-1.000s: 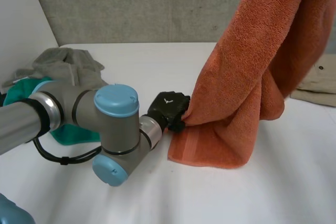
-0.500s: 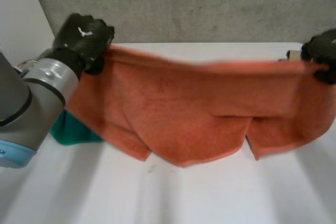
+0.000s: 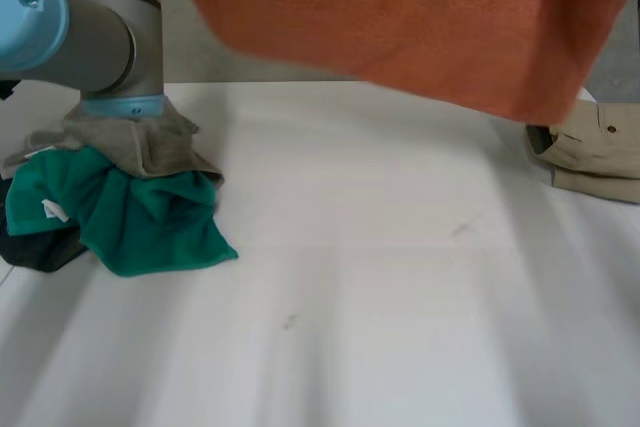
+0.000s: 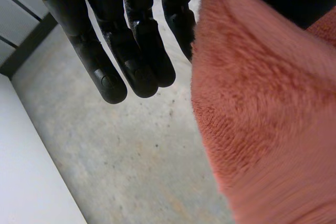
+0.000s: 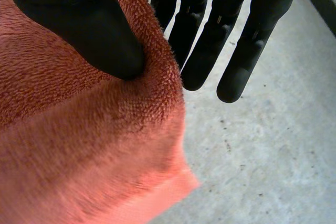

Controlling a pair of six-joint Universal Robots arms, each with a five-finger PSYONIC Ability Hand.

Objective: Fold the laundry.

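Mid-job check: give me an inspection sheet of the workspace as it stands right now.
surface: white table, bare in the middle.
job's things: orange towel held up above the table, off the surface.
clutter: grey cloth, green cloth and black cloth heaped at the left; beige garment at the right edge.
robot hands: left robot hand pinches the towel with straight fingers; right robot hand has its thumb pressed on the towel.
cables: nothing seen.
surroundings: grey wall behind the table.

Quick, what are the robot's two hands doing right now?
Left hand: shut, pinching the orange towel between thumb and fingers.
Right hand: shut, thumb pressing the same towel against its fingers.
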